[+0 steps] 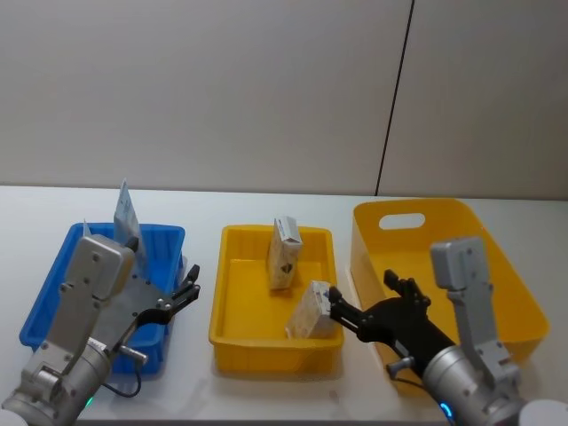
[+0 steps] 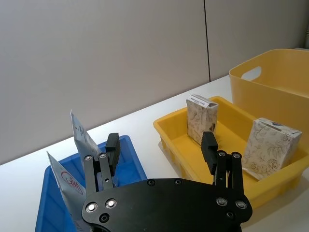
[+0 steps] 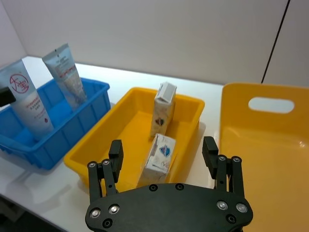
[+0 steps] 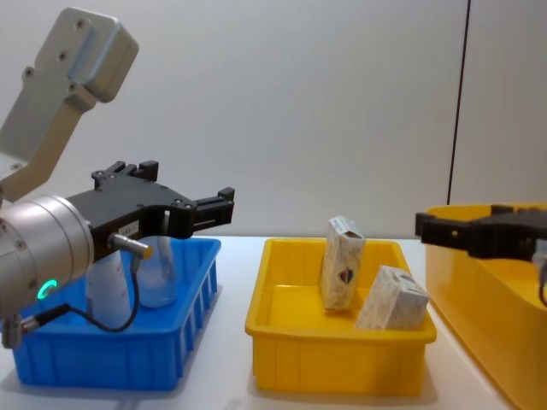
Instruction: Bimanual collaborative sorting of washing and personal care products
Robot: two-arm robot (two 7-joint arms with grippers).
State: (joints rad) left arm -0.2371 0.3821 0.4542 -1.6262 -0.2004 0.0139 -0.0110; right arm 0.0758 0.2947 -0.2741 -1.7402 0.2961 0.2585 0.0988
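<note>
In the lower left of the head view, the left gripper (image 1: 190,282) hangs over the right wall of the blue bin (image 1: 53,293), its jaws wide apart and empty. At lower right, the right gripper (image 1: 362,297) is also spread wide, holding nothing. It sits just beside a tilted carton (image 1: 311,311) in the yellow tray (image 1: 232,330). Farther back in the tray, a second carton (image 1: 285,255) stands upright. A pale blue tube (image 1: 126,211) and a red-circle tube (image 3: 24,96) stand in the blue bin.

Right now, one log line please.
left tool: open, above blue bin edge | right tool: open, by leaning carton | red-logo tube, second tube: in blue bin | upright carton, leaning carton: in yellow tray
</note>
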